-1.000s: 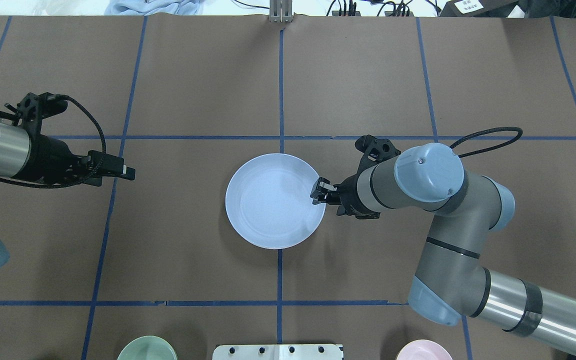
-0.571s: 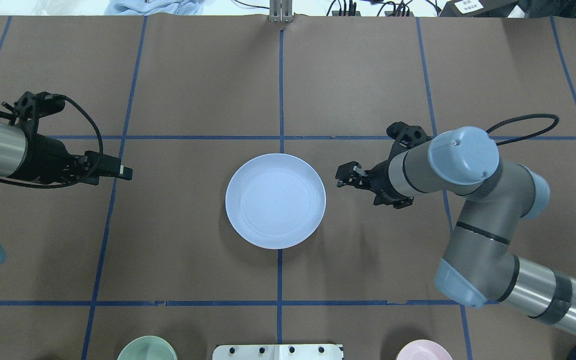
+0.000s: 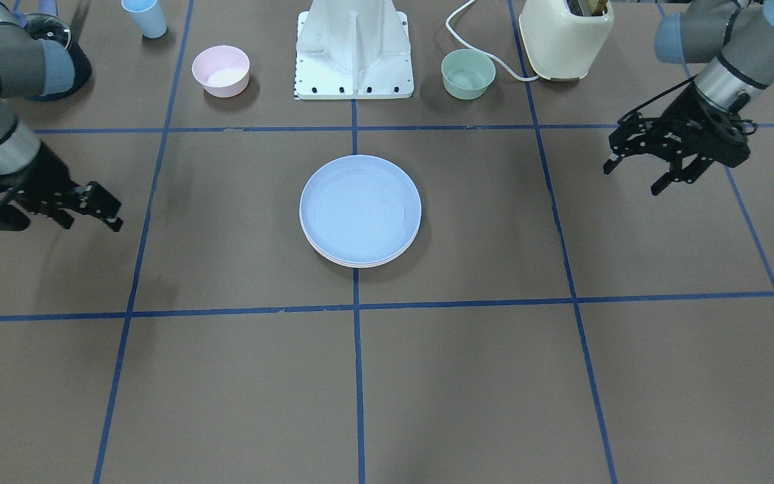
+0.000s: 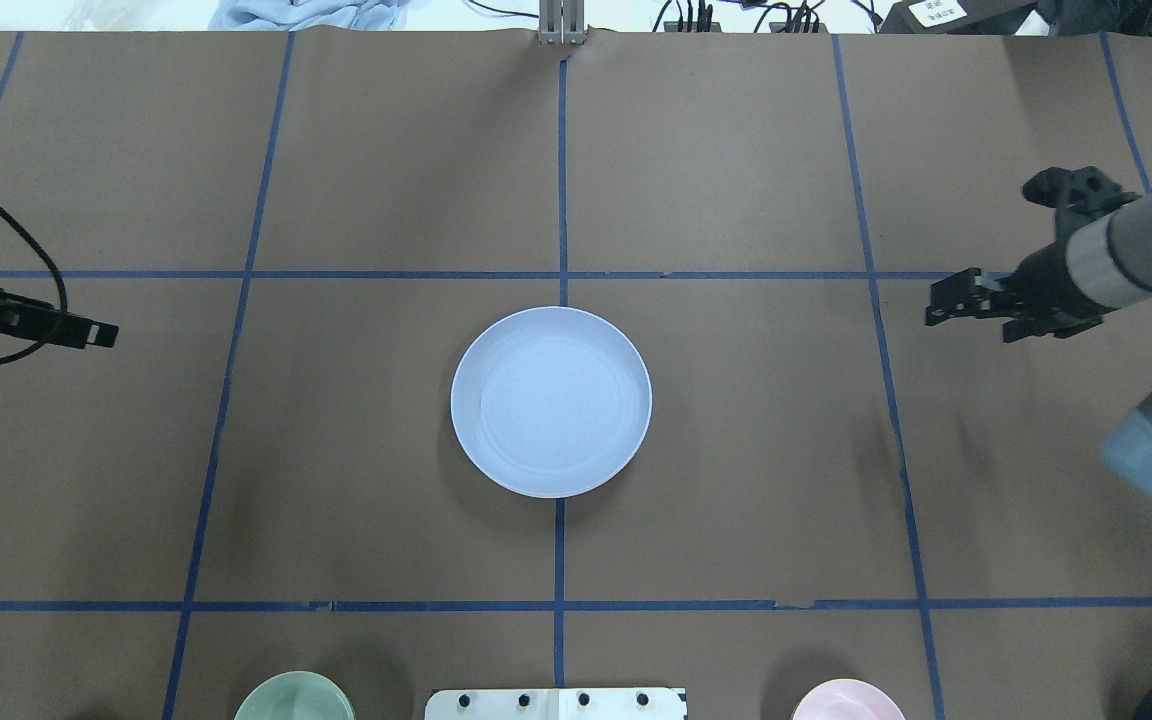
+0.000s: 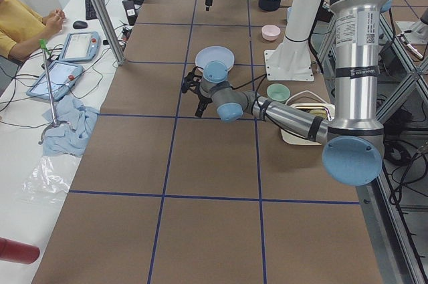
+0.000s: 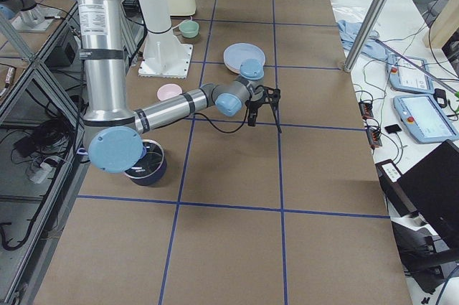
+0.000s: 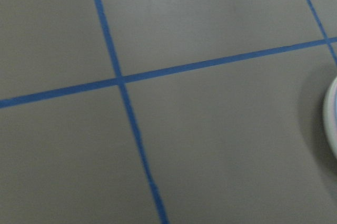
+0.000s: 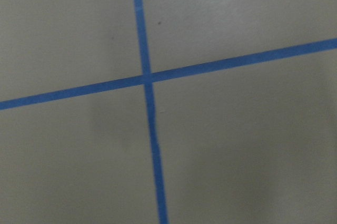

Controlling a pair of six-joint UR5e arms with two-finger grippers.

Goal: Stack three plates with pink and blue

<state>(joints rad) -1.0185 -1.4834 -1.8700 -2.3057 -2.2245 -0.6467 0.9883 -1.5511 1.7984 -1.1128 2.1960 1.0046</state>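
The light blue plate point(image 4: 551, 401) lies on top of a stack at the table's middle. In the front view point(image 3: 360, 208) pale rims of the plates under it show along its near edge; I cannot tell their colours. My right gripper point(image 4: 933, 305) is open and empty, far to the plate's right, and also shows in the front view point(image 3: 113, 214). My left gripper point(image 4: 101, 333) is far to the plate's left and is open and empty in the front view point(image 3: 631, 180). The left wrist view catches only the stack's edge point(image 7: 331, 124).
A small pink bowl point(image 3: 220, 70), a small green bowl point(image 3: 468, 74), a light blue cup point(image 3: 144, 17), a cream toaster point(image 3: 565, 37) and a dark pot point(image 3: 51, 33) stand near the robot's white base point(image 3: 355, 50). Blue tape lines cross the brown table.
My right gripper has left the blue plate's right rim and drawn far back to the right. My left gripper has drawn back to the left. The plate stack has stayed in place.
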